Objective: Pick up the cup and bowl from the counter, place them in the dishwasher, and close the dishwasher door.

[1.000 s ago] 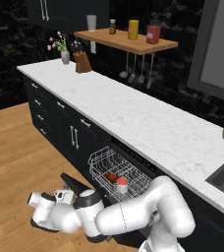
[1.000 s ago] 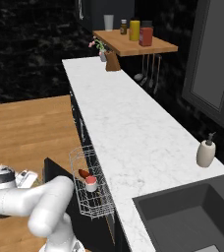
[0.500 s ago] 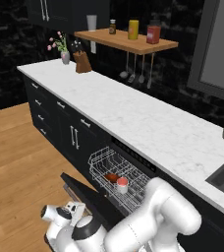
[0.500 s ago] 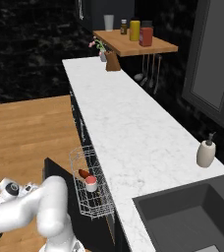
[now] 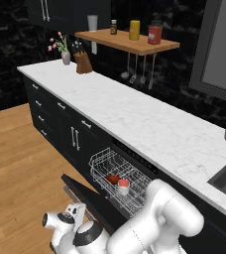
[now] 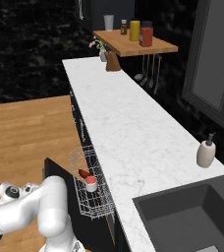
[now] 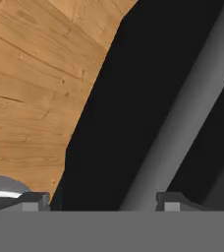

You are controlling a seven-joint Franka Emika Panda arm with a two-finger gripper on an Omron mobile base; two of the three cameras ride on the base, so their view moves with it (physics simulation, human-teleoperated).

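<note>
The dishwasher [image 5: 135, 163] stands open under the white marble counter [image 5: 135, 119], its white wire rack [image 5: 105, 171] pulled out. In the rack sit the grey-white cup [image 5: 123, 186] [image 6: 91, 183] with its red inside and, beside it, the reddish-brown bowl [image 5: 112, 179] [image 6: 84, 173]. The black dishwasher door [image 5: 83, 193] [image 6: 52, 172] hangs folded down. My gripper [image 5: 79, 212] is low at the door's outer edge. In the hand view my gripper [image 7: 101, 201] is open, and the grey bar handle [image 7: 182, 133] runs slantwise between its tips, close to the right fingertip [image 7: 170, 201].
Wooden floor [image 5: 21, 158] spreads left of the door. Black drawers with silver handles [image 5: 60, 116] line the cabinets. A wooden shelf [image 5: 127, 42] carries jars and a tumbler; a knife block [image 5: 83, 64] and a flower vase [image 5: 65, 57] stand on the counter. A soap bottle [image 6: 206, 152] stands by the sink [image 6: 192, 216].
My hand has sunk lower and come in toward the door's outer edge, with the elbow swinging over the door. Cup, bowl, rack and door have stayed put.
</note>
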